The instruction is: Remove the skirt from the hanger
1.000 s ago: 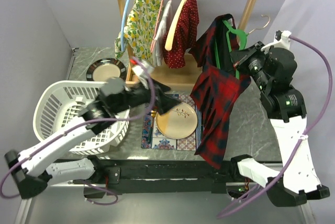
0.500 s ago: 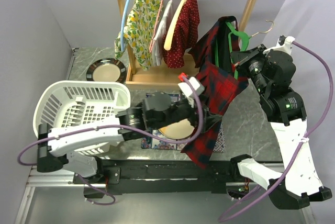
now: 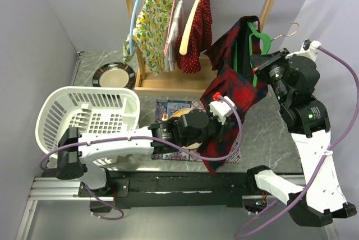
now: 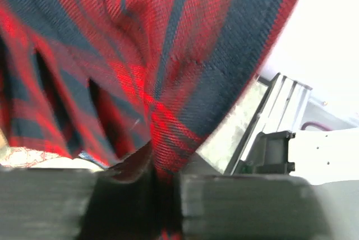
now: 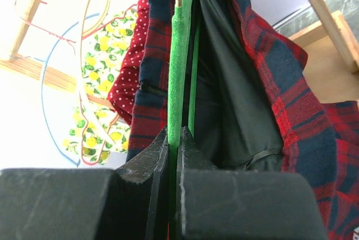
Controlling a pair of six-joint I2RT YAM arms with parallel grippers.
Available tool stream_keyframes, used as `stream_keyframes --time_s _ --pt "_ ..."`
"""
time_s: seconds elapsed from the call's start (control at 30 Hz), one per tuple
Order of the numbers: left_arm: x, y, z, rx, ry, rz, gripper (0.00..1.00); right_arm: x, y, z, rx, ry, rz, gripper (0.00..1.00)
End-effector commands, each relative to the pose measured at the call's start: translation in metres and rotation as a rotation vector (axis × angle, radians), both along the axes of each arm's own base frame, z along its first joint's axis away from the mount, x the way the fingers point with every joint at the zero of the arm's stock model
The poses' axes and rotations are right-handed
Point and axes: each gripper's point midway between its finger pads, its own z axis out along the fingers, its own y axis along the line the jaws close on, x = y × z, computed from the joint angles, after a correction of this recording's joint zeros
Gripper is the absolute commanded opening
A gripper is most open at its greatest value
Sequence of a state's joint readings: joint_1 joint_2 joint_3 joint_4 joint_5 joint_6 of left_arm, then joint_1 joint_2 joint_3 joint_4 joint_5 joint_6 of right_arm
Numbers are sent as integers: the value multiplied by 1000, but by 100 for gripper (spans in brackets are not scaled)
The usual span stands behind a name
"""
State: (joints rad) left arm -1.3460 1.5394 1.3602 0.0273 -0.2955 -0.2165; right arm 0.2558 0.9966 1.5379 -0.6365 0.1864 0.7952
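The skirt [image 3: 233, 91], red and dark plaid, hangs from a green hanger [image 3: 253, 32] held up at the right of the rack. My right gripper [image 3: 259, 66] is shut on the hanger's green bar [image 5: 180, 55], with the skirt's dark lining [image 5: 241, 100] just beside the fingers. My left gripper [image 3: 216, 118] reaches across to the skirt's lower part. In the left wrist view the jaws [image 4: 162, 187] are shut on a fold of the plaid cloth [image 4: 140, 55], which fills most of that view.
A wooden rack [image 3: 272, 4] at the back carries a lemon-print garment [image 3: 148, 27] and a red dotted one [image 3: 199, 32]. A white laundry basket [image 3: 61, 100] stands at the left. A dark plate [image 3: 114, 75] and a patterned mat [image 3: 168, 111] lie on the table.
My left arm swung right from the basket to the skirt and its jaws closed on the cloth. The right gripper kept hold of the hanger and rose slightly.
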Motion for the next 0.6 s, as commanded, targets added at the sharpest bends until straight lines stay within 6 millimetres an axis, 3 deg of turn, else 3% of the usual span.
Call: stream_keyframes --time_s 0.0,0.07,0.1,0.13,0.23,0.33,0.4,0.5,0.57 --pt "-5 21 15 -37 1 37 5 -26 -16 102 70 -295 -51 0" --pt "-2 32 3 -18 20 73 1 -32 -17 124 40 -329 -41 0" --pt "2 39 -2 -8 24 108 1 -25 -14 117 5 -284 -32 0" --pt "4 45 -11 8 28 133 1 -39 -15 137 -9 -319 -16 0" --pt "9 69 -28 44 45 205 1 -47 -20 127 -80 -263 -20 0" --pt "8 80 -14 -11 49 214 1 -66 -31 138 -96 -314 -51 0" --pt "9 88 0 -45 47 235 1 -74 -24 140 -112 -317 -3 0" --pt "16 106 34 -87 13 295 1 -90 -3 141 -137 -354 141 0" --pt "17 124 75 -169 -16 317 1 -97 7 135 -160 -364 209 0"
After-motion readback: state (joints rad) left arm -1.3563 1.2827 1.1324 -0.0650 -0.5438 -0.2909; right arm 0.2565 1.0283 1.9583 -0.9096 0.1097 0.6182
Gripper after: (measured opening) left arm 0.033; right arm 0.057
